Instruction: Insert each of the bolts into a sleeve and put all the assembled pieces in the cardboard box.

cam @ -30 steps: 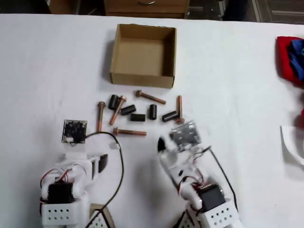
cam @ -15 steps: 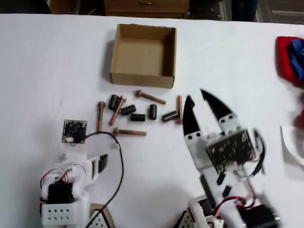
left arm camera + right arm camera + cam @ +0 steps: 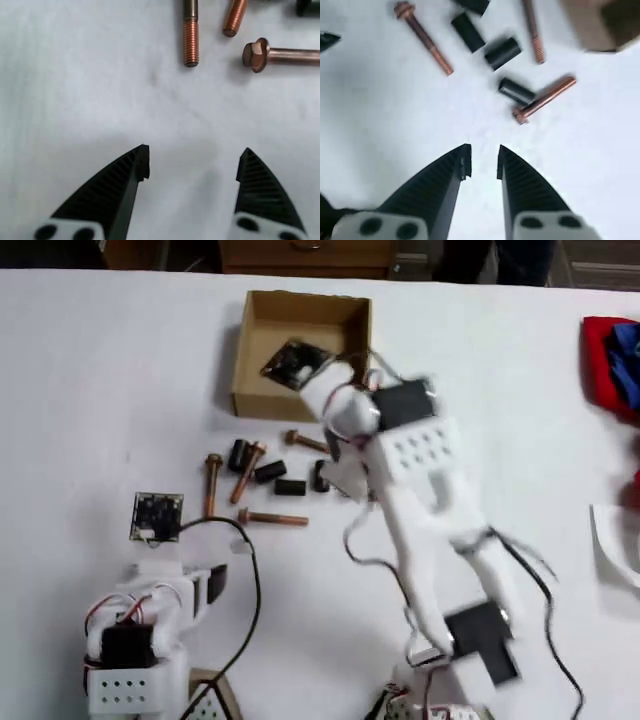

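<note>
**Inspector:** Left arm, position and jaws?

**Assistant:** The left arm point(image 3: 130, 645) sits at the near edge of the counter point(image 3: 100, 390), well apart from the cardboard box point(image 3: 300, 405). The left jaws stand wide with nothing between them, over bare counter. In the left wrist view three bolts lie ahead of the tips. One is a hex-headed bolt point(image 3: 282, 54) lying crosswise.

**Inspector:** Right arm?

**Assistant:** The right arm point(image 3: 430, 520) is stretched out across the counter, with its wrist over the near wall of the cardboard box. It covers part of the loose hardware. The right jaws are narrow, a slim gap showing, and they hold nothing. They are above the counter, near the parts but apart from them.

**Inspector:** Location of the task parts?

**Assistant:** The bolts point(image 3: 273, 518) and sleeves point(image 3: 269, 471) lie loose on the counter, in a scatter just in front of the box. Four bolts can be counted in the high view. In the right wrist view one sleeve point(image 3: 516, 91) lies against a bolt point(image 3: 545, 99) near its head. The other pieces lie separate.

**Inspector:** Anything else?

**Assistant:** A red cloth point(image 3: 610, 360) lies at the counter's far right edge.
</note>
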Available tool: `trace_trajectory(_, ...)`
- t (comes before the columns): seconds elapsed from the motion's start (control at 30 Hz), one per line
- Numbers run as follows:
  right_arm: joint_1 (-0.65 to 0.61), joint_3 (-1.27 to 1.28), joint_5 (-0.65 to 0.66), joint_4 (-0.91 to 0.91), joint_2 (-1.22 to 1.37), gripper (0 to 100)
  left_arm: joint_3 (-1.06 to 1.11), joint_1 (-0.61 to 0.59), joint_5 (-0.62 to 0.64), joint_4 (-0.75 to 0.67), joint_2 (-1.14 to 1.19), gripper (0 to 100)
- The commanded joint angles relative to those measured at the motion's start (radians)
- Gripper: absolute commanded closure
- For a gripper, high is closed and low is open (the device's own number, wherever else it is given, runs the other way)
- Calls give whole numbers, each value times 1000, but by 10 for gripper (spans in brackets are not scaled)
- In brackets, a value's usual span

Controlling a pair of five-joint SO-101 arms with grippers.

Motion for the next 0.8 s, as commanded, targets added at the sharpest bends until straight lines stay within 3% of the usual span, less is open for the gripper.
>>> trace_trajectory(0.0,-18,23,2,21,113,971,18,-9,8,3,-20,702)
trace_trajectory(0.13,-50,49,215,21,203,942,18,-9,8,3,-20,702)
trace_trajectory(0.33,-36,43,377,18,308,792,18,-9,8,3,-20,702)
trace_trajectory(0.63,101,-161,715,16,466,776,18,-9,8,3,-20,702)
trace_trajectory(0.77,156,-296,779,18,532,751,18,-9,8,3,-20,702)
